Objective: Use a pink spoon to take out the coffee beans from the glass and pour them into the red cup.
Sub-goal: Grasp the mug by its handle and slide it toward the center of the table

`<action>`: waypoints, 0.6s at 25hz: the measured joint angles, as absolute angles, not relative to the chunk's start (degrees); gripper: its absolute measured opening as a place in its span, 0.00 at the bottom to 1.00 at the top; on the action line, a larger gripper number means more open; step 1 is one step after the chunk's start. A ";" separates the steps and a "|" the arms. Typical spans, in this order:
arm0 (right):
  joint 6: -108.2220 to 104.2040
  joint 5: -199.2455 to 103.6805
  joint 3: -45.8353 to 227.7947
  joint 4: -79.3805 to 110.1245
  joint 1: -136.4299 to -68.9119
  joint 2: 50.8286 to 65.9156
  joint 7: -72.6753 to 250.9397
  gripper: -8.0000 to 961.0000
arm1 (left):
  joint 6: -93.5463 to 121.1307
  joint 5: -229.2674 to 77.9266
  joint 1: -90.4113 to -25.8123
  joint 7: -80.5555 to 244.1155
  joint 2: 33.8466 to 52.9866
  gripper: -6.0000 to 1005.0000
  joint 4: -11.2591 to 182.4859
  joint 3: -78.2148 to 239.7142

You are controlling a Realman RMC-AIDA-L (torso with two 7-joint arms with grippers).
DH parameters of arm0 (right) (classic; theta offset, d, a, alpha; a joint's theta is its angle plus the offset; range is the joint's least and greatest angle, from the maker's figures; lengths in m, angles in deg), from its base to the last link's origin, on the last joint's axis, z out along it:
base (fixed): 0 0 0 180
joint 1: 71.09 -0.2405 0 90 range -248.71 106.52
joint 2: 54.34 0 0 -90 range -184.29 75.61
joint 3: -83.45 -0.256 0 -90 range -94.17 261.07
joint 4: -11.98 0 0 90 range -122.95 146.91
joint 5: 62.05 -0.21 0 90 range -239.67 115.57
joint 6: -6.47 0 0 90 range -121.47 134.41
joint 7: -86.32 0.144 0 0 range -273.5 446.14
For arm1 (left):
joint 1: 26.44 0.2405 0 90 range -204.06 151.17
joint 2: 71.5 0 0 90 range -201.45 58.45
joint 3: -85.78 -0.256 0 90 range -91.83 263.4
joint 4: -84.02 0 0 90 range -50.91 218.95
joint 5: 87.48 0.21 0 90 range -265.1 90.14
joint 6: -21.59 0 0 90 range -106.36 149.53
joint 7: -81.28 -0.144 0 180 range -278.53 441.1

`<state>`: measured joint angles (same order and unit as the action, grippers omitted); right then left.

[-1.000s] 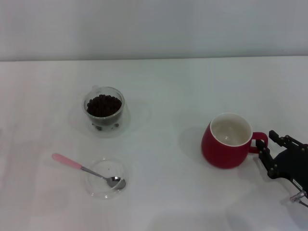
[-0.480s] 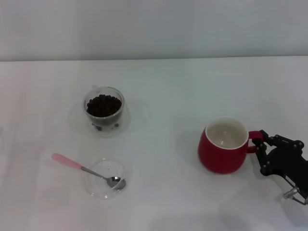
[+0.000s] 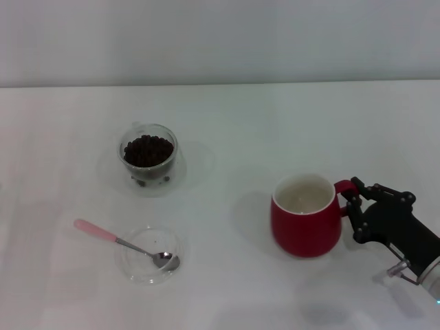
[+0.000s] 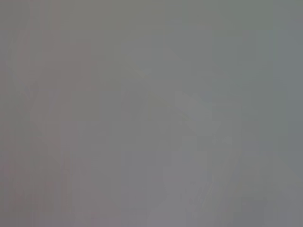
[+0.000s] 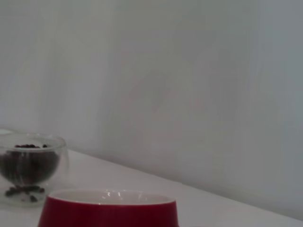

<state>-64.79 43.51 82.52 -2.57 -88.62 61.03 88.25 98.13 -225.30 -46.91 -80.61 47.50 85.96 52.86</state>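
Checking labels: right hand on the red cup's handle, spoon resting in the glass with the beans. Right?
Not quite. The head view shows the spoon resting with its bowl in the empty shallow dish, not in the glass with the beans. The rest holds: the right hand is on the red cup's handle.

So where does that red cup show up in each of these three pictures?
Head view: the red cup is held right of centre just above the table, its handle in the right gripper.
Left wrist view: not in it; only a plain grey blur shows.
Right wrist view: just the red cup's rim and upper wall show at the bottom edge.
Shared landmark: the glass of coffee beans, beyond the cup in both the head and right wrist views.
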 joint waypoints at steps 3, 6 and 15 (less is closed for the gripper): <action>-64.92 44.98 82.34 -3.56 -88.82 61.06 88.24 0.16 | 98.13 -225.31 -46.79 -80.61 47.50 0.86 85.96 52.91; -64.96 46.34 82.20 -4.29 -88.93 61.06 88.21 0.17 | 98.14 -225.33 -46.75 -80.61 47.50 0.86 85.96 52.92; -64.85 51.50 82.22 -6.59 -89.28 61.21 88.17 0.20 | 98.22 -225.29 -46.66 -80.61 47.57 0.86 85.96 52.91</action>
